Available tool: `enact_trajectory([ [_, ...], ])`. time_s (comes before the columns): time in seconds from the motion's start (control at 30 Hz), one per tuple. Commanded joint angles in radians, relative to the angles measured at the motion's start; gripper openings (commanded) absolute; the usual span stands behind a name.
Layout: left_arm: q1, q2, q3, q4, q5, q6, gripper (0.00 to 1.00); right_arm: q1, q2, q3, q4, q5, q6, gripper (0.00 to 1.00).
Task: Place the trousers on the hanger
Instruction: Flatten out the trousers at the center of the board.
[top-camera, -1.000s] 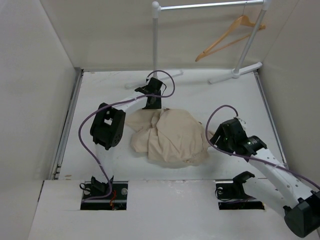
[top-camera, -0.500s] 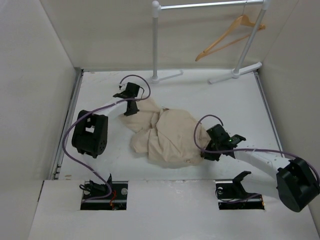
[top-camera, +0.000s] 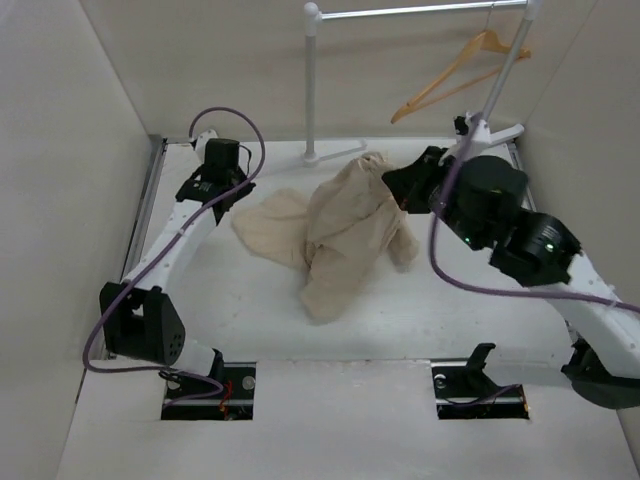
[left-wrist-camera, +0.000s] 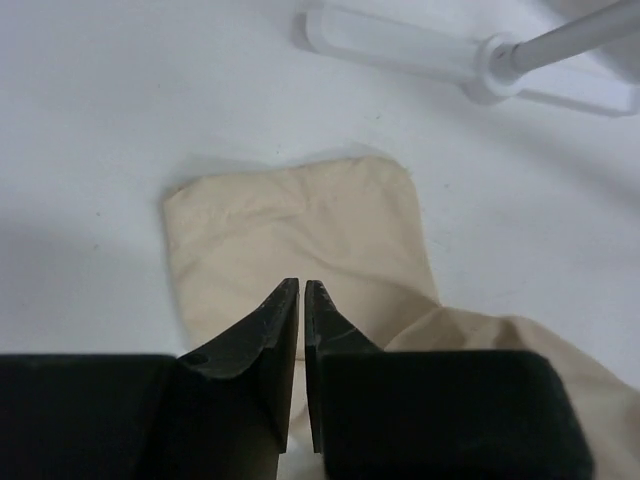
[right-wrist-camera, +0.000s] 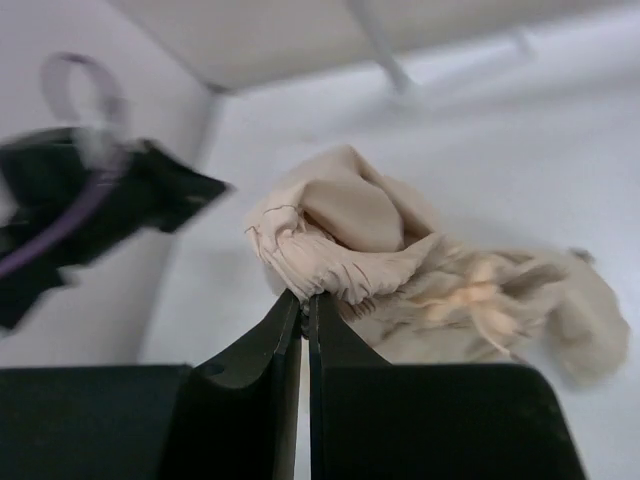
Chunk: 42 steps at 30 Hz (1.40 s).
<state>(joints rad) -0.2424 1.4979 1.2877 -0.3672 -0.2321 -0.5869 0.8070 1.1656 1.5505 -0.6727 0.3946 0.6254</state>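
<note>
**A:** Where were the trousers at that moment?

**B:** The long beige cotton trousers (top-camera: 345, 225) lay wrinkled on the white table (top-camera: 250, 320), near its middle and a little to the far side. Their gathered top edge was lifted off the table. One leg lay flat toward the left, with its end spread out.

**A:** And who held them?

**B:** The right gripper (top-camera: 392, 183) held them. In its wrist view its black fingers (right-wrist-camera: 285, 340) were closed tightly on the bunched edge of the cloth. The left gripper (top-camera: 225, 190) was over the flat leg end, and its fingers (left-wrist-camera: 270, 330) were pressed almost together. They did not pinch the cloth but only hung above it.

**A:** Where was the hanger?

**B:** The light-wood triangular hanger (top-camera: 455, 75) hung by its thin hook from the white metal garment rail (top-camera: 311, 80), at the far right. It was well apart from the trousers and higher than them.

**A:** Did something stand in the way?

**B:** Yes. The slanted right post (top-camera: 505, 70) of the rail crossed in front of the hanger in the top view. The big black joints of the right arm (top-camera: 500, 210) were between the trousers and that post and covered part of the rail's foot. A purple cable (top-camera: 440, 260) looped beside this arm. The rail's left foot (left-wrist-camera: 400, 40) rested on the table just behind the trousers.
</note>
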Motion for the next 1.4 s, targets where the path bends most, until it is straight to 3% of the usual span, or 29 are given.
enact_trajectory([
  [0.0, 0.021, -0.103, 0.001, -0.036, 0.028, -0.048, 0.07, 0.211, -0.026, 0.219, -0.028, 0.142, -0.234, 0.04],
  [0.07, 0.033, -0.151, -0.048, -0.026, 0.057, -0.060, 0.12, 0.389, -0.029, 0.285, 0.020, 0.211, -0.358, 0.05],
  [0.13, 0.038, -0.188, -0.099, -0.010, 0.080, -0.062, 0.22, 0.532, -0.065, 0.269, 0.086, 0.342, -0.436, 0.07],
  [0.27, 0.039, -0.234, -0.183, 0.008, 0.138, -0.063, 0.47, 0.516, -0.191, 0.053, 0.076, 0.512, -0.345, 0.07],
  [0.33, 0.018, -0.243, -0.223, 0.030, 0.168, -0.068, 0.58, 0.385, -0.259, -0.077, 0.042, 0.530, -0.265, 0.06],
  [0.43, -0.068, -0.216, -0.260, 0.065, 0.175, -0.071, 0.64, 0.083, -0.313, -0.193, -0.086, 0.494, -0.075, 0.04],
  [0.57, -0.142, -0.139, -0.281, 0.128, 0.152, -0.077, 0.65, -0.362, -0.334, -0.312, -0.150, 0.188, 0.089, 0.00],
  [0.63, -0.153, -0.090, -0.289, 0.149, 0.126, -0.067, 0.65, -0.519, -0.363, -0.390, -0.111, 0.061, 0.117, 0.00],
  [0.7, -0.137, -0.039, -0.292, 0.163, 0.087, -0.064, 0.64, -0.590, -0.386, -0.435, -0.100, 0.029, 0.126, 0.00],
  [0.83, -0.050, 0.037, -0.287, 0.160, 0.007, -0.076, 0.55, -0.595, -0.409, -0.464, -0.106, 0.027, 0.109, 0.00],
  [0.93, 0.002, 0.083, -0.295, 0.172, -0.010, -0.091, 0.54, -0.578, -0.428, -0.489, -0.100, 0.013, 0.106, 0.01],
  [1.17, 0.081, 0.264, -0.245, 0.248, 0.097, -0.122, 0.55, -0.504, -0.461, -0.541, -0.113, -0.002, 0.102, 0.01],
  [1.23, 0.082, 0.314, -0.222, 0.238, 0.120, -0.125, 0.43, -0.498, -0.466, -0.546, -0.105, -0.013, 0.089, 0.01],
  [1.3, 0.087, 0.340, -0.211, 0.225, 0.132, -0.142, 0.16, -0.486, -0.458, -0.523, -0.103, -0.023, 0.074, 0.01],
  [1.37, 0.117, 0.258, -0.238, 0.223, 0.119, -0.200, 0.05, -0.454, -0.454, -0.479, -0.093, -0.026, 0.041, 0.01],
])
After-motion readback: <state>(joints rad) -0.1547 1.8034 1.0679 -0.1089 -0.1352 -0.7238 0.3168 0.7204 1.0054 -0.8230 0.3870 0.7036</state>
